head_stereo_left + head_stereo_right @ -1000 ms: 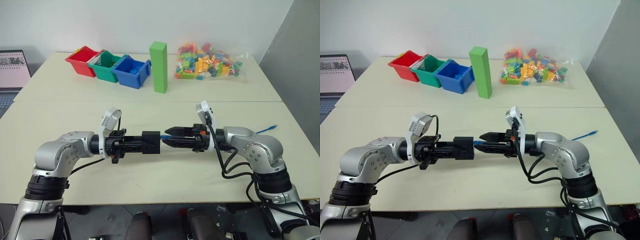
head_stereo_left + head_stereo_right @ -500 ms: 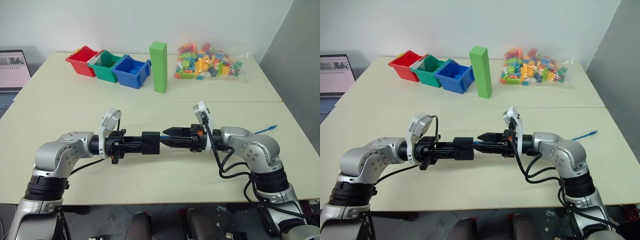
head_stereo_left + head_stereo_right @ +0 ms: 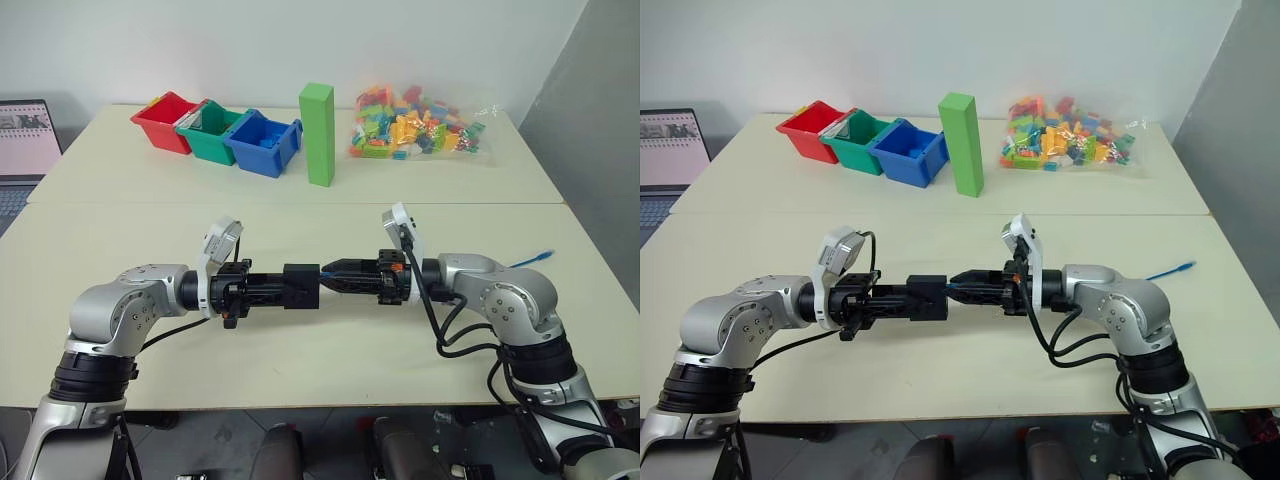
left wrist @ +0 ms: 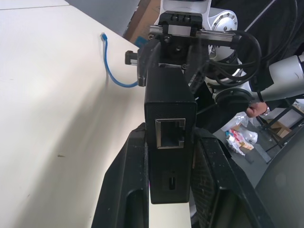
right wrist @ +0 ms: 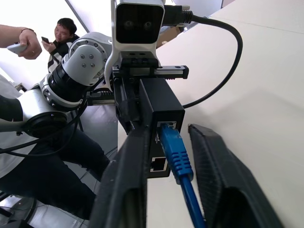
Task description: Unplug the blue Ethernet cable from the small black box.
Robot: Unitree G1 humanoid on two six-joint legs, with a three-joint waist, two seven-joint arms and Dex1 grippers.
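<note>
Black fingers of the left gripper (image 4: 171,190) clamp the small matte black box (image 3: 301,285), held level above the cream table (image 3: 300,350). The bright blue Ethernet cable (image 5: 176,156) is plugged into the box's port facing the right gripper (image 5: 166,185), whose two black fingers flank the plug with a gap still showing on one side; whether they pinch it I cannot tell. The cable's far end (image 3: 540,257) lies on the table beyond the right arm. Further back stand a tall green block (image 3: 318,133) and red, green and blue bins (image 3: 215,130).
</note>
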